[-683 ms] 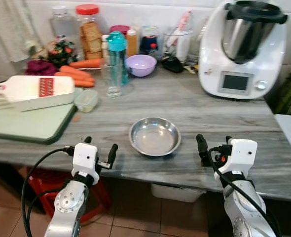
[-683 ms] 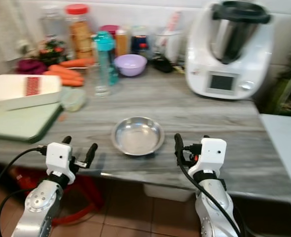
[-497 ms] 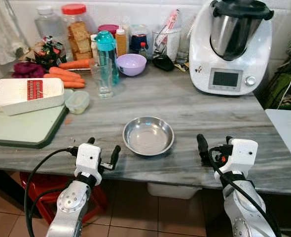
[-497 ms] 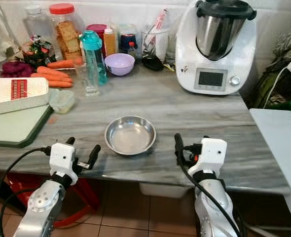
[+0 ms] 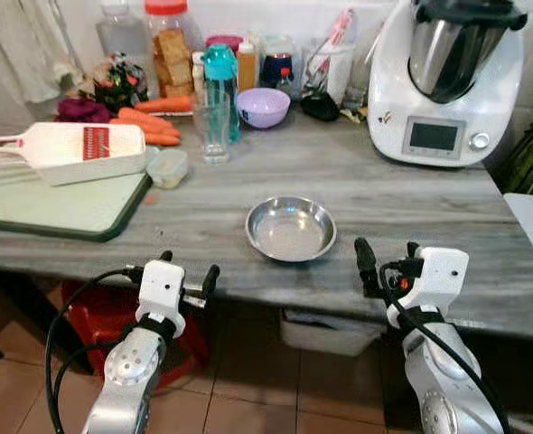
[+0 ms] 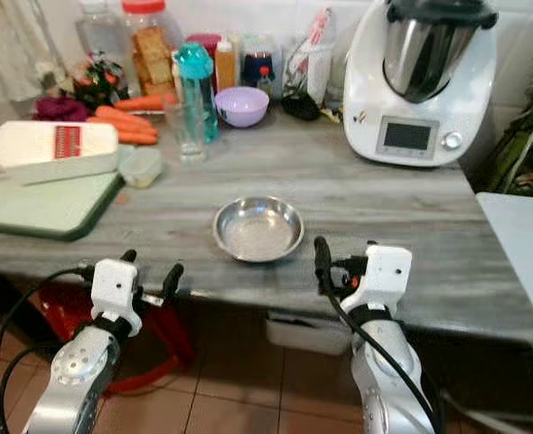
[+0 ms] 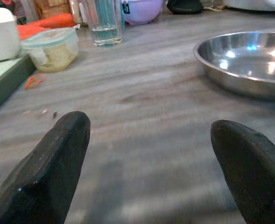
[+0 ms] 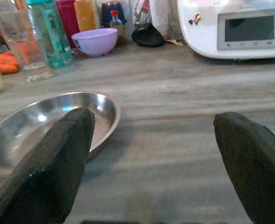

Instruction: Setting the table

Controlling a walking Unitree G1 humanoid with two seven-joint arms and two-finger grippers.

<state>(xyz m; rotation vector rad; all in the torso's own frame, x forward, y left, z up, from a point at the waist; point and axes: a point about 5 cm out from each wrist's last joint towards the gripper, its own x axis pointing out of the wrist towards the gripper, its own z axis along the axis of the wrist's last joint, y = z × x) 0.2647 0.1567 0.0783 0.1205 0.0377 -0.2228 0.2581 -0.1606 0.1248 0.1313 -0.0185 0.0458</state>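
A shallow steel bowl (image 5: pixel 291 229) sits empty near the front edge of the grey stone counter (image 5: pixel 411 203). My left gripper (image 5: pixel 188 267) is open at the counter's edge, left of the bowl and a little nearer to me. My right gripper (image 5: pixel 387 251) is open too, at the edge to the bowl's right. In the left wrist view the bowl (image 7: pixel 249 60) lies ahead beyond one finger of the left gripper (image 7: pixel 151 154). The right wrist view has the bowl (image 8: pixel 44 121) close behind a fingertip (image 8: pixel 67 154). Neither gripper holds anything.
A green cutting board (image 5: pixel 59 203) carrying a white slicer (image 5: pixel 77 152) lies at the left. A glass (image 5: pixel 214 127), teal bottle (image 5: pixel 219 77), purple bowl (image 5: pixel 263 107), carrots (image 5: pixel 144 127) and jars stand at the back. A white kitchen machine (image 5: pixel 447 81) stands back right. A red stool (image 5: pixel 95 312) is under the counter.
The whole picture has swayed and shifted, so the camera has moved. The bowl stays in place on the counter. Both grippers keep the same open pose at the counter's edge.
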